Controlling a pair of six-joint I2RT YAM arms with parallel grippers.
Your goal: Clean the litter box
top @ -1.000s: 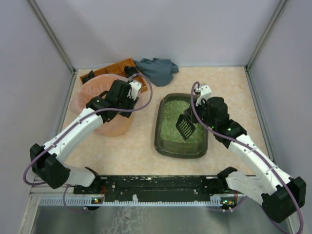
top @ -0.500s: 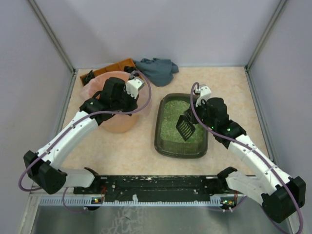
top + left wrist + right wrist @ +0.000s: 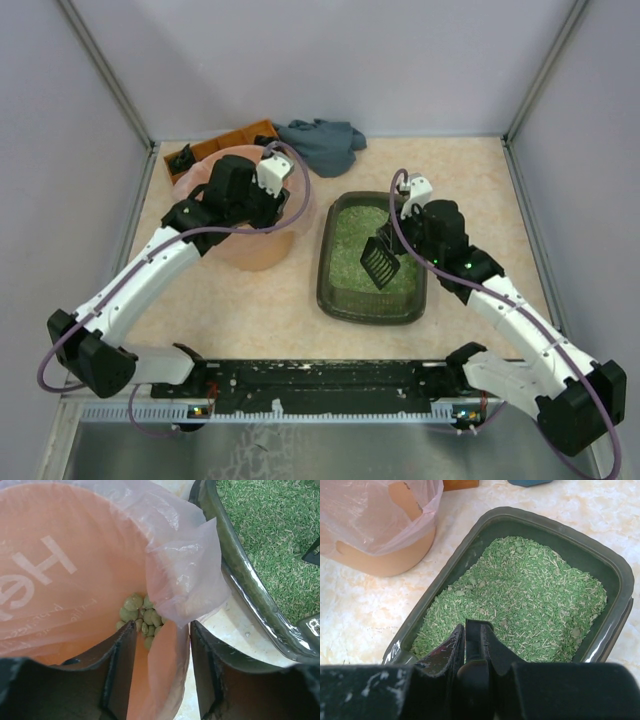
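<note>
Right of centre on the counter point(image 3: 270, 305), the litter box point(image 3: 372, 308) runs twelve to six beneath the nearer right end effector point(image 3: 403, 232), which pinches a scoop point(image 3: 380, 262). The left end effector point(image 3: 159, 640), spread, straddles the pink bin point(image 3: 245, 255) at nine o'clock.

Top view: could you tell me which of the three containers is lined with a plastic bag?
The round bin, left of the litter box; the box holds bare green granules, and the orange tray behind has no bag.
</note>
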